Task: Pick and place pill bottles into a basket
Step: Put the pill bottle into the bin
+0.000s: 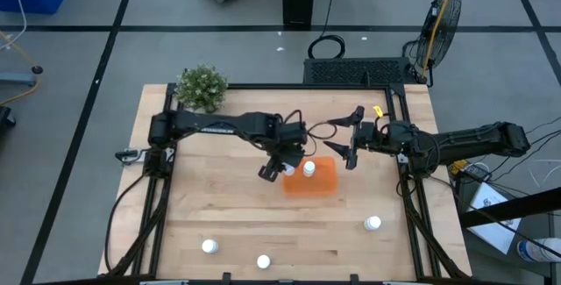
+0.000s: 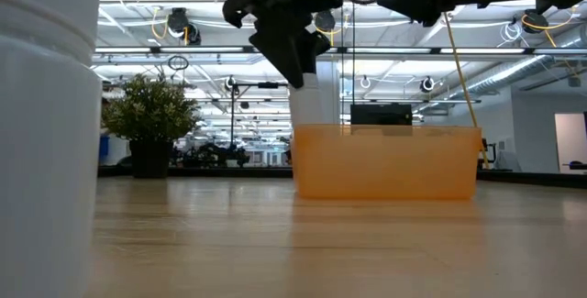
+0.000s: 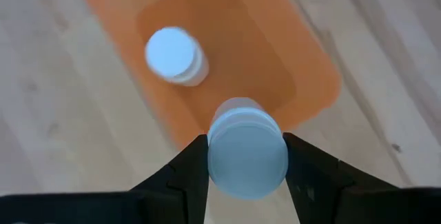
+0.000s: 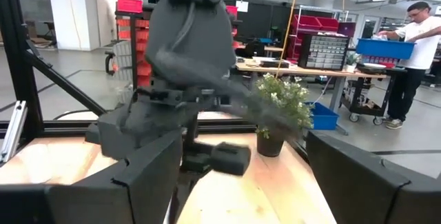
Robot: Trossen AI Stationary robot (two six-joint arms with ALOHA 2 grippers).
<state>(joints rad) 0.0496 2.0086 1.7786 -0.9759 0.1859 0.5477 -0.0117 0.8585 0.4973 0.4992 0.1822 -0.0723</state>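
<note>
I have the left pincer [image 1: 282, 167] clamped on a pill bottle [image 3: 247, 156], hanging over the far-left corner of the orange basket [image 1: 323, 182] at mid-tabletop [image 1: 228, 215]. Through the left wrist camera the bottle's white cap sits squeezed between both dark fingers [image 3: 180, 176], with the basket directly beneath. One bottle [image 1: 308, 169] already stands upright inside the basket. Three more bottles stand on the wood along the near edge: one [image 1: 209, 246] at the left, one [image 1: 263, 261] near the middle, one [image 1: 373, 224] to the right. My right pincer [image 1: 349, 140] hovers just beyond the basket's far-right side, fingers spread apart and holding nothing. A potted plant [image 1: 202, 88] sits at the far-left corner.
</note>
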